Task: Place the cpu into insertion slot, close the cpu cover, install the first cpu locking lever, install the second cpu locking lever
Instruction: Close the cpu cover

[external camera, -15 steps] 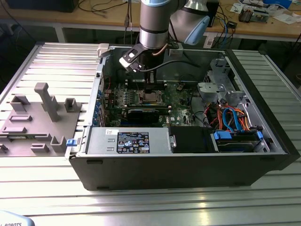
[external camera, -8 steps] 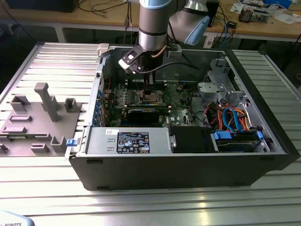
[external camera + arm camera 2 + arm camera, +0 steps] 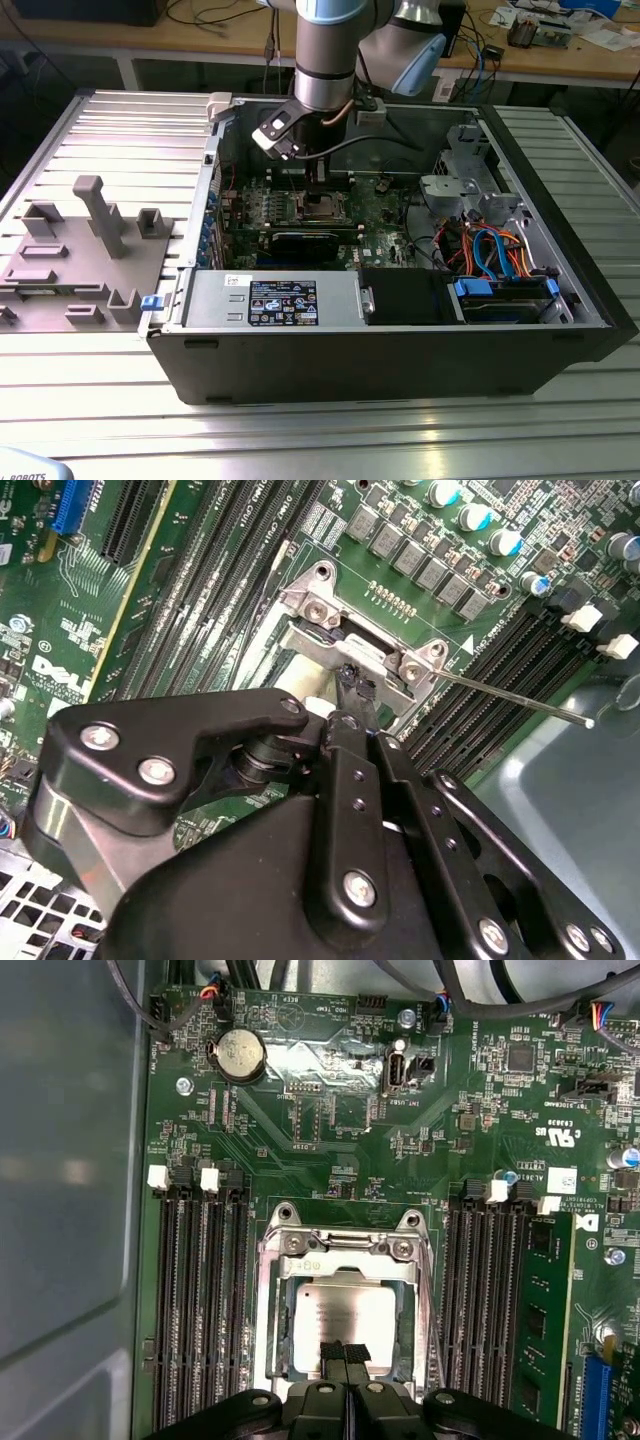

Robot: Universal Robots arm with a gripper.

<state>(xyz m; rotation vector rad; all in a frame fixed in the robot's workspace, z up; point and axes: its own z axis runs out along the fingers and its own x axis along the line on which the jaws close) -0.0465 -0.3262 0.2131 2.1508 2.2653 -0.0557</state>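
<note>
Above the motherboard (image 3: 330, 1130), the hand (image 3: 345, 1351) hangs pinched closed over the cpu (image 3: 345, 1312).

The black end effector (image 3: 345, 1357), fingertips together, stands low over the square silver-rimmed insertion slot (image 3: 275, 1340). Long black memory slots (image 3: 200, 1300) flank it on both sides, with an upright green memory module (image 3: 545, 1310) beyond one bank. A thin silver lever rod (image 3: 520, 697) juts out across the slots nearby. In the exterior view, a grey metal drive cage (image 3: 455, 170) and a black graphics card (image 3: 305, 243) crowd the open black computer case (image 3: 400, 370), whose top side stands open.
</note>
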